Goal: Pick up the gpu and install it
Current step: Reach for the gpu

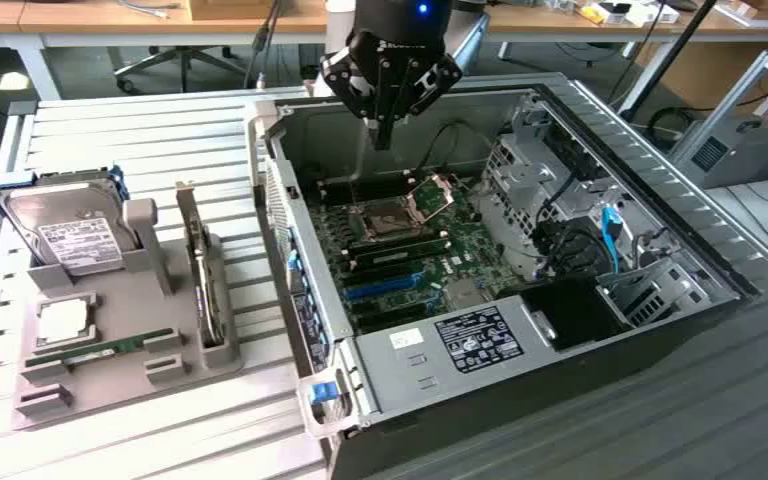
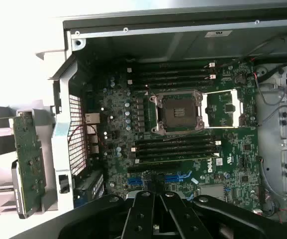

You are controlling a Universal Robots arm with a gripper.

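Gripper point(image 1: 381, 138): pressed together, empty, over open case point(image 1: 651, 190)
Gpu point(image 1: 200, 268): upright in holder point(image 1: 131, 350), beside case, apart from gripper

The gpu point(image 2: 29, 162) is green, the tray point(image 1: 117, 362) grey, the motherboard point(image 2: 114, 149) dark green with blue slots point(image 2: 178, 177).

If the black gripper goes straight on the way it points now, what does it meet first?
The gripper would probably meet the green motherboard, near its black memory slots, inside the metal computer case; depth is unclear.
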